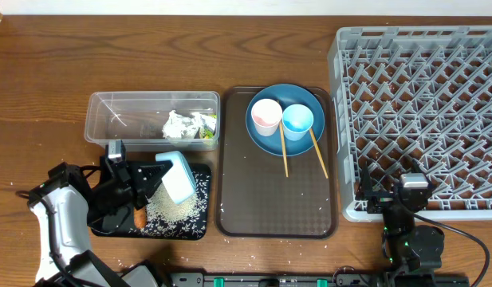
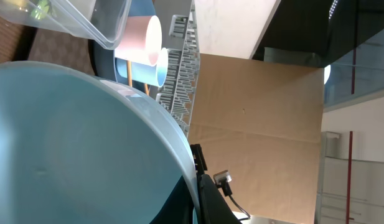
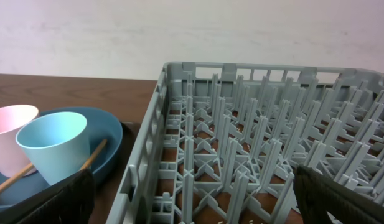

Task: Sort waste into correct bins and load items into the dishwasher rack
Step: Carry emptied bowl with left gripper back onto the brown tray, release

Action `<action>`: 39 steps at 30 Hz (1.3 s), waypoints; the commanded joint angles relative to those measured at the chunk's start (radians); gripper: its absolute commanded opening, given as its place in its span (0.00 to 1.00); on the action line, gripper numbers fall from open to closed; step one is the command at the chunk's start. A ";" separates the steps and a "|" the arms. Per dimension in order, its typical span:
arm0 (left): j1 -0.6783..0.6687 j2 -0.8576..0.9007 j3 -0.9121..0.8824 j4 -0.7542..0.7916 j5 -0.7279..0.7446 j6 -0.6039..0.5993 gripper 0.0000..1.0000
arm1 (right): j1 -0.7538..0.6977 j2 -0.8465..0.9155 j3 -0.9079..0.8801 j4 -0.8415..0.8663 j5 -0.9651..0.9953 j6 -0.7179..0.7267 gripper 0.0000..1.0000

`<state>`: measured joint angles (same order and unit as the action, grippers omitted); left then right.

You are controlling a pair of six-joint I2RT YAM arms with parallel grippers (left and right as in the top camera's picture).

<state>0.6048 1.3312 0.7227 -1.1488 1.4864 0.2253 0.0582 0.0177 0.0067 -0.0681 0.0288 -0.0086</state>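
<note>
Using the brown serving tray (image 1: pixel 277 215) in the middle of the desk (image 1: pixel 38 80) as the reference point here. Got the blue plate (image 1: pixel 265 145) sitting on the far half of it, carrying the pink cup (image 1: pixel 266 116) and the light-blue cup (image 1: pixel 297 121), both upright and right next to each other, plus two chopsticks (image 1: pixel 284 155) slanting off the plate onto the tray floor. Just left of the brown tray at the far end, seeing the clear tub (image 1: pixel 102 119) with the crumpled wrapper (image 1: pixel 186 124) tucked in the corner nearest the tray. Just left of it at the near end, seeing the black tray (image 1: pixel 194 231) with a spread of rice (image 1: pixel 182 209) and the little carrot (image 1: pixel 139 216) out on the side away from the brown tray. Also spotting a few loose grains on the desk close by. Seeing the left hand (image 1: pixel 156 179) clamped tight on the rim of the bowl (image 1: pixel 178 177), holding it tipped up on edge over the black tray. Can't tell which way the bowl's mouth faces. Immediately right of the brown tray, got the big grey dishwasher rack (image 1: pixel 421 96). Seeing the right hand (image 1: pixel 389 193) at the rack's near edge, by the corner closest to the tray, fingers spread wide apart.
</note>
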 commanded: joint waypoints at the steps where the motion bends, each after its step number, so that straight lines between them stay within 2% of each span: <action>1: -0.008 -0.045 0.018 -0.018 0.009 0.032 0.06 | -0.019 -0.002 -0.001 -0.004 -0.003 -0.007 0.99; 4: -0.033 -0.086 0.072 -0.017 -0.050 -0.002 0.06 | -0.019 -0.002 -0.001 -0.004 -0.003 -0.007 0.99; 11: -0.175 -0.209 0.215 0.027 -0.360 -0.193 0.06 | -0.019 -0.002 -0.001 -0.004 -0.003 -0.007 0.99; 16: -0.376 -0.309 0.221 0.171 -0.570 -0.414 0.06 | -0.019 -0.002 -0.001 -0.004 -0.003 -0.007 0.99; 21: -0.640 -0.342 0.221 0.270 -0.791 -0.569 0.06 | -0.019 -0.002 -0.001 -0.004 -0.003 -0.008 0.99; 26: -0.943 -0.314 0.218 0.341 -1.061 -0.680 0.06 | -0.019 -0.002 -0.001 -0.004 -0.003 -0.008 0.99; 31: -1.175 -0.238 0.215 0.379 -1.278 -0.769 0.06 | -0.019 -0.002 -0.001 -0.004 -0.003 -0.007 0.99; 35: -1.305 -0.141 0.215 0.439 -1.366 -0.811 0.06 | -0.019 -0.002 -0.001 -0.004 -0.003 -0.008 0.99; 39: -1.382 -0.031 0.215 0.524 -1.372 -0.811 0.06 | -0.019 -0.002 -0.001 -0.004 -0.003 -0.008 0.99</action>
<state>-0.7364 1.2491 0.9264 -0.6476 0.1905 -0.5541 0.0582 0.0177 0.0067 -0.0681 0.0284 -0.0086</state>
